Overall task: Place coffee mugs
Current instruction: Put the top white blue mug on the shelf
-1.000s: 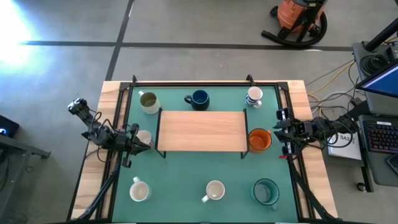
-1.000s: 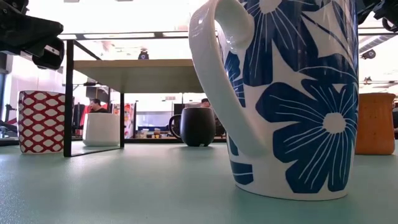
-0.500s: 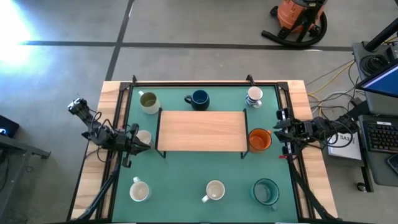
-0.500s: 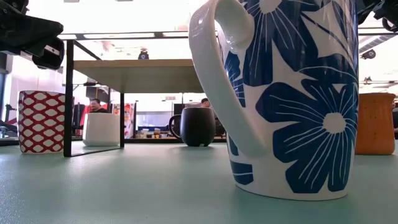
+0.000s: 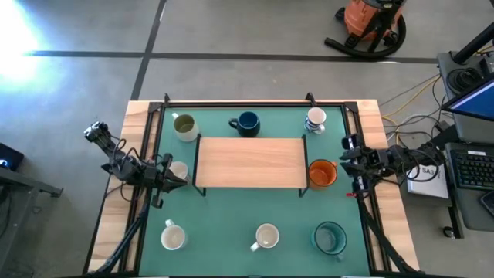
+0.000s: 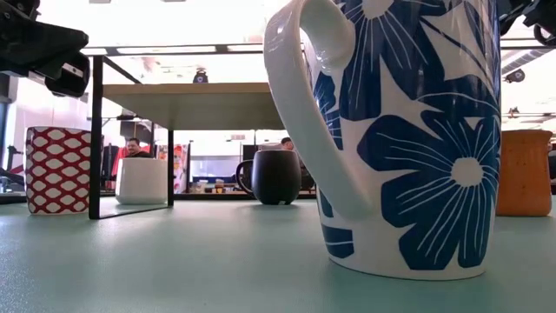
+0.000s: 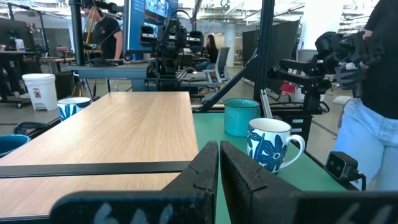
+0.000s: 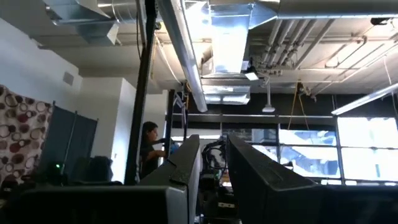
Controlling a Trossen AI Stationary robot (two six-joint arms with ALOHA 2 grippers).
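Eight mugs stand upright on their bases on the green mat around a wooden shelf (image 5: 251,161): olive (image 5: 184,126), navy (image 5: 247,122) and a white patterned one (image 5: 315,119) along the far side, orange (image 5: 322,173) at the shelf's right end, and a red-patterned one (image 5: 179,170) at its left end. Along the near side are a white one (image 5: 173,236), the blue-flowered one (image 5: 267,236) and the teal one (image 5: 330,238). My left gripper (image 5: 184,179) (image 7: 219,163) hovers shut above shelf height by the left-end red-patterned mug. My right gripper (image 5: 343,161) (image 8: 212,168) hangs right of the orange mug, slightly open and tipped up.
The shelf's black legs (image 6: 94,139) stand on the mat. The blue-flowered mug (image 6: 408,130) fills the low view, with a red-patterned mug (image 6: 56,169) and a dark one (image 6: 276,176) behind. A black frame (image 5: 255,103) rims the table. People show in the room beyond.
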